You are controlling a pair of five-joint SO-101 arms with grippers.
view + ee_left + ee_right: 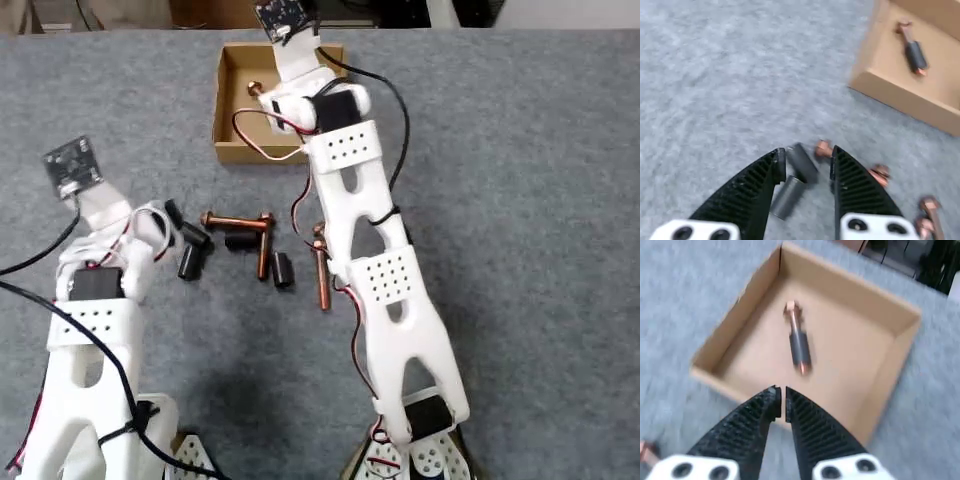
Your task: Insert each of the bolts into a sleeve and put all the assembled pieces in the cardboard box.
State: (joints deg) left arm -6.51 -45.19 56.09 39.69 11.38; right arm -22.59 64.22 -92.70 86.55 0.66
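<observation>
L gripper [807, 161] is partly open, jaws either side of a black sleeve [801, 159] lying on the grey mat [520, 150]. Not clamped, nothing held. It looks lined up for a pick so the sleeve can take a bolt. A 2nd sleeve [786, 196] lies just beside it, between the jaws too, so watch you don't grab both. Loose bolts [236, 220] sit near the sleeves, mid-table, heads close to the L jaw tip.

R gripper [781, 401] is all but shut and empty, hovering over the near wall of the cardboard box [250, 153]. One assembled piece [799, 342] lies flat on the box floor, so I'd say that's a finished drop-off. Most pcs are still unassembled, so the task is early on.
</observation>
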